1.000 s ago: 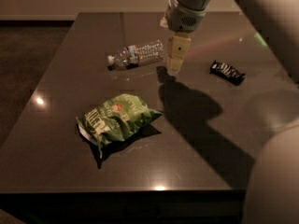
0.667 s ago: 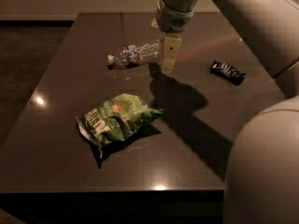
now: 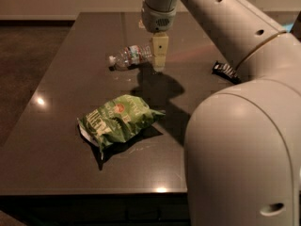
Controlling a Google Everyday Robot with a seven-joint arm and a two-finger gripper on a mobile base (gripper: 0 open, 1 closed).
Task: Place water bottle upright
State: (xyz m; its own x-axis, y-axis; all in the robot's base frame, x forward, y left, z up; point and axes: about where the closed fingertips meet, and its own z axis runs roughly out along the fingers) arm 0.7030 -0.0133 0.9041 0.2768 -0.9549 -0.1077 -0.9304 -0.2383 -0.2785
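Note:
The water bottle [image 3: 130, 56] is a small clear ribbed bottle. It lies on its side on the dark table [image 3: 66, 79], towards the back, with its white cap pointing left. My gripper [image 3: 159, 66] hangs straight down from the arm at the bottle's right end, its base end. It overlaps that end in the view and is still well above the table. The gripper hides the bottle's base, so I cannot tell whether they touch.
A crumpled green chip bag [image 3: 117, 121] lies in the middle of the table, nearer the front. A dark wrapped snack bar [image 3: 225, 70] lies at the right. My large pale arm fills the right side of the view and hides the table there.
The gripper has moved left, from beside the bottle to its base end. The bottle, the chip bag and the snack bar have not moved.

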